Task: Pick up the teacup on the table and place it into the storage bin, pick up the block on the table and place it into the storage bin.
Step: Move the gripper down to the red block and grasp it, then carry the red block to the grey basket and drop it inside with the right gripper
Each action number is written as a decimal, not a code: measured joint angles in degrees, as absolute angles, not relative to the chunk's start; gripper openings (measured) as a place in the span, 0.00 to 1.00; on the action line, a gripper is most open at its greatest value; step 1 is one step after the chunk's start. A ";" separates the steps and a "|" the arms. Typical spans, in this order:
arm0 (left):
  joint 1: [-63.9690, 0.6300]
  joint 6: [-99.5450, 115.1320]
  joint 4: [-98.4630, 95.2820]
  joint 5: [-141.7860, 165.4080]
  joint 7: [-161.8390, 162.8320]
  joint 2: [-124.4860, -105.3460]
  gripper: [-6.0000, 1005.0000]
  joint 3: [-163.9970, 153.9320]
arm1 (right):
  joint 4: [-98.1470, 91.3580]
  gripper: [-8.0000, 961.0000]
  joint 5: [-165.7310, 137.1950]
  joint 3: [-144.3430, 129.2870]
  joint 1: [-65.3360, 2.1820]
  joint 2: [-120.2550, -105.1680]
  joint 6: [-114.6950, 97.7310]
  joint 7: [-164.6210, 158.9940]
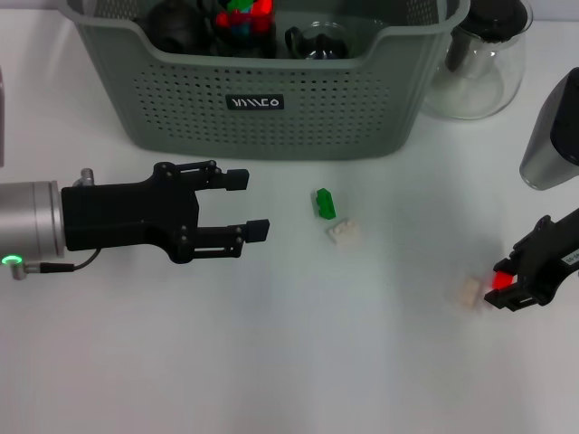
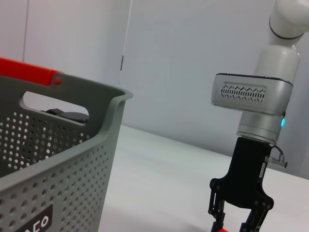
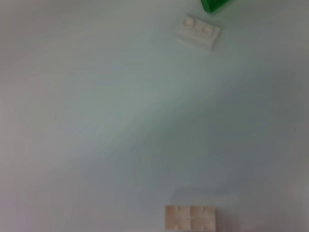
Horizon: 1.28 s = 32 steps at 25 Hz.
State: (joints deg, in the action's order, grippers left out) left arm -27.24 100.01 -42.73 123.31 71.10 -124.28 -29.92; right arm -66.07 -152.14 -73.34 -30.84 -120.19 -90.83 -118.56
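The grey-green storage bin (image 1: pixel 271 99) stands at the back middle, with a dark glassy teacup shape (image 1: pixel 318 41) and coloured blocks (image 1: pixel 242 16) inside it. A green block (image 1: pixel 324 203) and a white block (image 1: pixel 344 233) lie on the table in front of the bin. To the right lies a beige block (image 1: pixel 469 294). Beside the beige block, low at the right edge, my right gripper (image 1: pixel 508 285) is part open around a red block (image 1: pixel 499 282). My left gripper (image 1: pixel 244 206) hovers open left of the green block, holding nothing.
A clear glass pitcher (image 1: pixel 475 63) stands right of the bin. A grey and black part of my right arm shows at the right edge. In the left wrist view the bin wall (image 2: pixel 53 159) fills the near side, with the right arm (image 2: pixel 251 111) beyond it.
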 joint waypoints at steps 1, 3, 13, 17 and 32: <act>-27.28 100.01 -42.59 123.31 71.10 -124.28 0.75 -29.94 | -65.95 0.48 -152.14 -73.33 -30.83 -120.19 -90.76 -118.56; -27.39 100.02 -42.28 123.31 71.10 -124.28 0.75 -29.96 | -65.86 0.48 -152.14 -73.31 -30.83 -120.18 -90.50 -118.56; -27.50 100.02 -42.01 123.31 71.10 -124.19 0.75 -29.85 | -64.23 0.37 -152.15 -73.65 -31.53 -120.19 -89.86 -118.92; -27.54 100.02 -42.01 123.31 71.10 -124.19 0.75 -29.80 | -63.87 0.32 -152.57 -73.09 -31.73 -120.20 -89.37 -119.55; -26.95 100.05 -42.02 123.30 71.11 -124.19 0.75 -28.86 | -79.93 0.22 -115.71 -39.14 -28.04 -120.08 -105.11 -106.59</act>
